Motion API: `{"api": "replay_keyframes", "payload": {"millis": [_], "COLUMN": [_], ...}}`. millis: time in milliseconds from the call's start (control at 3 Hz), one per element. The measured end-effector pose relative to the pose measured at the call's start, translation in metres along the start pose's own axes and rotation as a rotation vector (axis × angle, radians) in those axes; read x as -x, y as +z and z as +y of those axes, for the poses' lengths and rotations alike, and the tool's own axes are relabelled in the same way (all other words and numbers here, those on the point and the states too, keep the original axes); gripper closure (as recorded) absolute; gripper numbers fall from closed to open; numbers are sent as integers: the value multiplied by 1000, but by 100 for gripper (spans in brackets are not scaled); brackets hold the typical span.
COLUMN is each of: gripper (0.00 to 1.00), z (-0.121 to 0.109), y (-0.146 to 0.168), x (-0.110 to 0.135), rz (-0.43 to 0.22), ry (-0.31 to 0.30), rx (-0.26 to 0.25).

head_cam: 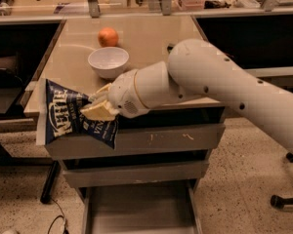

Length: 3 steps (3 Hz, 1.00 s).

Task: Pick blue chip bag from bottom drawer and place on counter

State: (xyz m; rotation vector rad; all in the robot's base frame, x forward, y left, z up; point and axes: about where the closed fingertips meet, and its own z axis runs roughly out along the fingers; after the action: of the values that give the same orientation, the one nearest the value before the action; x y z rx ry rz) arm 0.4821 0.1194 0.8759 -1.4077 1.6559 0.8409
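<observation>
My gripper [98, 107] is shut on the blue chip bag [72, 116], a dark navy bag with white lettering. It holds the bag in the air at the counter's front left edge, the bag's top at about counter height. The beige counter [151, 38] tops the grey cabinet. The bottom drawer [139, 209] is pulled out below, a flat grey tray with low walls. My white arm reaches in from the right across the counter's front.
A white bowl [108, 62] and an orange [108, 36] sit on the counter behind the bag. Two closed grey drawers [151, 140] with scratched fronts lie above the open one. The arm hides the counter's right part. A black chair base [283, 199] stands at the right.
</observation>
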Motion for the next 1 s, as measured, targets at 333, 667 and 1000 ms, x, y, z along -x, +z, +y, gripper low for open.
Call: {"api": "replay_keyframes", "payload": {"millis": [333, 667, 1000], "gripper": [100, 100, 100], "z": [-20, -44, -72], "y": [-3, 5, 21], "x": [36, 51, 53], "rz": [20, 38, 55], "ry": [-57, -69, -45], "rx": [-2, 9, 28]}}
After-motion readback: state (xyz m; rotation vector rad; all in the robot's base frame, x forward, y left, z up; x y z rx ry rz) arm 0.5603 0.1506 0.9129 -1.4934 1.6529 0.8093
